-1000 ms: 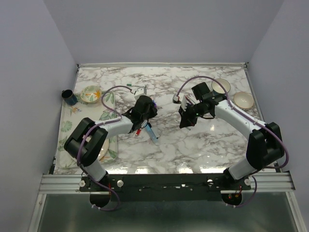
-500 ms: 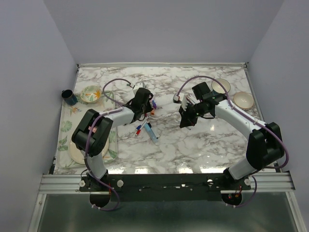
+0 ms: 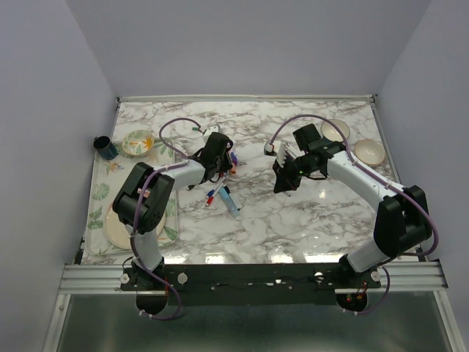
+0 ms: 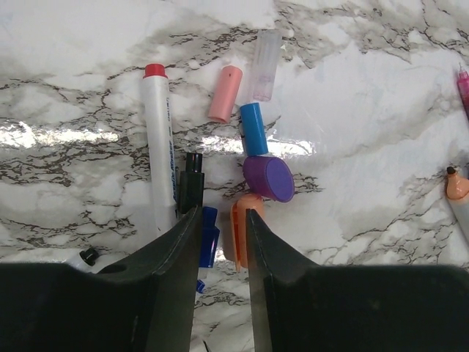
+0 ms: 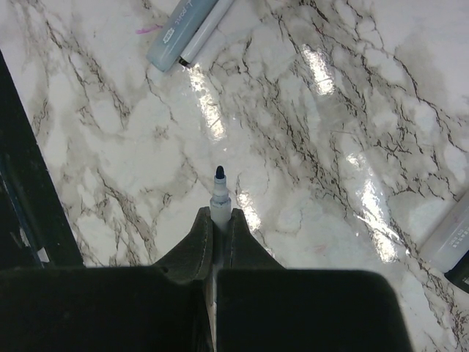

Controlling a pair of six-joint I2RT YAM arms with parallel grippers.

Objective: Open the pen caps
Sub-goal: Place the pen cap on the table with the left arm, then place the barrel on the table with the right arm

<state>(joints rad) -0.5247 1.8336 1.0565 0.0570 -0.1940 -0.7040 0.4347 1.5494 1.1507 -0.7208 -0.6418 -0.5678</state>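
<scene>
Left claw (image 4: 223, 216): jaws a little apart, gripping nothing, low over the marble surface (image 4: 366, 110)
Pen caps (image 4: 254, 128): loose cluster on the surface just ahead of the left claw
Nearest caps: orange cap (image 4: 242, 220) and dark blue cap (image 4: 209, 246), showing in the gap between the jaws
Further caps: purple cap (image 4: 268, 178), pink cap (image 4: 225, 93)
Right claw (image 5: 218, 216): clamped on an uncapped pen (image 5: 218, 192), black tip forward, apart from the caps

Stubby coloured plastic pen caps (image 4: 254, 128) and a white red-tipped marker (image 4: 157, 147) crowd the marble tabletop (image 4: 366, 110) ahead of the left gripper (image 4: 221, 214). Bare marble opens beside the cluster.
</scene>
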